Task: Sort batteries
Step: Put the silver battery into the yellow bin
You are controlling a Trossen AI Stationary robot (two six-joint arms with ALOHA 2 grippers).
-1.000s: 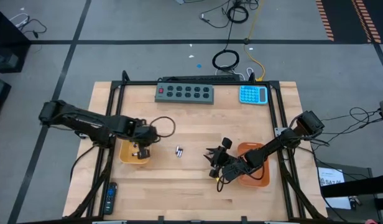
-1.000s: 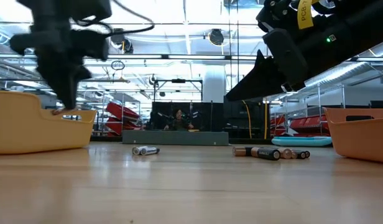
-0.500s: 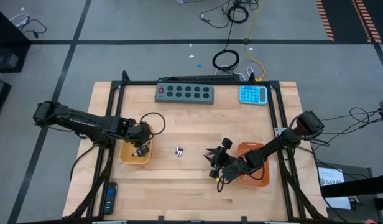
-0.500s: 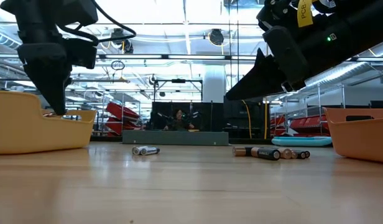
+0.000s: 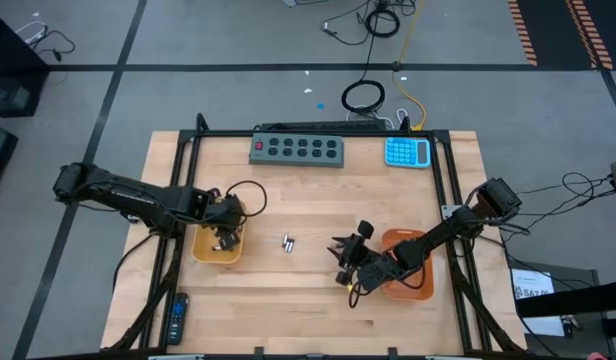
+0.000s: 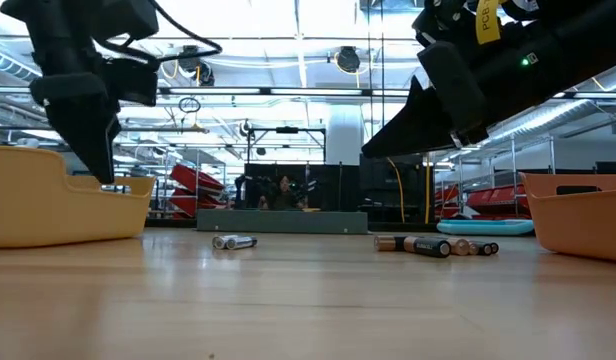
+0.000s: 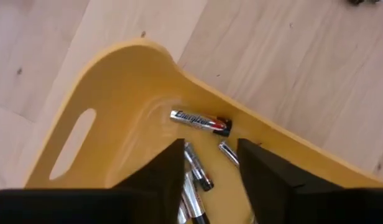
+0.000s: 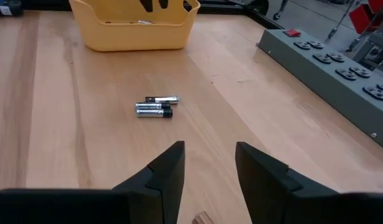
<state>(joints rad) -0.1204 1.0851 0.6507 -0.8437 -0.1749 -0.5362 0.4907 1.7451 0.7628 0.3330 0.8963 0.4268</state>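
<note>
The left hand [image 7: 207, 163], open and empty, hangs over the yellow tray [image 7: 117, 93]; it should lift clear before heading for the loose batteries [image 5: 287, 242]. The right hand [image 8: 207, 165] waits open.

floor [image 5: 238, 40]: grey, dark tape lines | cables [image 5: 373, 20] coiled behind table | ceiling lights [image 6: 298, 20] bright | red racks [image 6: 193, 185] far back
</note>
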